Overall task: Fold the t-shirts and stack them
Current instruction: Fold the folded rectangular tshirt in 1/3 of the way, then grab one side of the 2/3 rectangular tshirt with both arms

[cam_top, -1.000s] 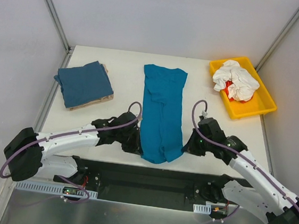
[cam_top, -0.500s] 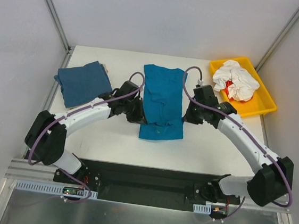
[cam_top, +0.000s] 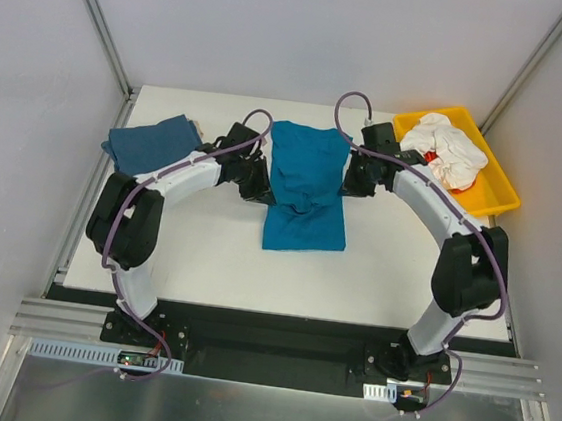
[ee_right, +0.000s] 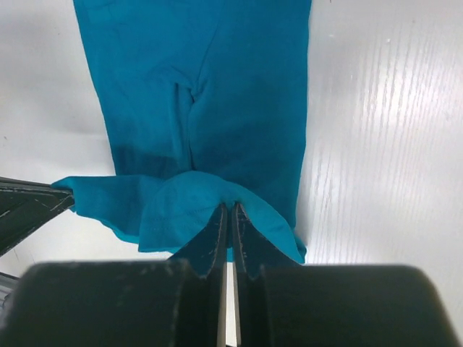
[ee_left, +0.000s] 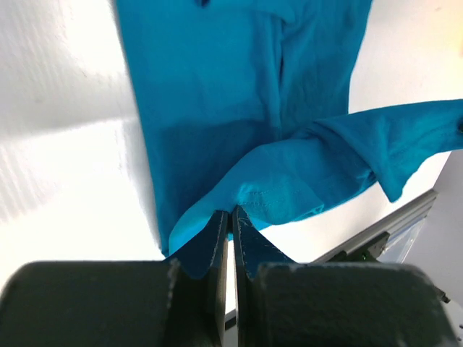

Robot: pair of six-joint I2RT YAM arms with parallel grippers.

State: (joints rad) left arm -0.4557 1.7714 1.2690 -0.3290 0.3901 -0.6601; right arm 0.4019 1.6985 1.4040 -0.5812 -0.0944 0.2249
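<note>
left end effector (ee_left: 231, 212) on teal t-shirt (ee_left: 217, 87)

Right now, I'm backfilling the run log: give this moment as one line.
phase: half-fold of teal t-shirt | left gripper: shut on lifted edge | right gripper: shut on lifted edge | slate-blue t-shirt: folded, far left

1 teal tee (cam_top: 305, 223), 1 slate-blue tee (cam_top: 152, 147), 1 yellow tray (cam_top: 485, 197), maybe 1 white rag (cam_top: 443, 152), 2 arms (cam_top: 179, 175) (cam_top: 433, 201)
</note>
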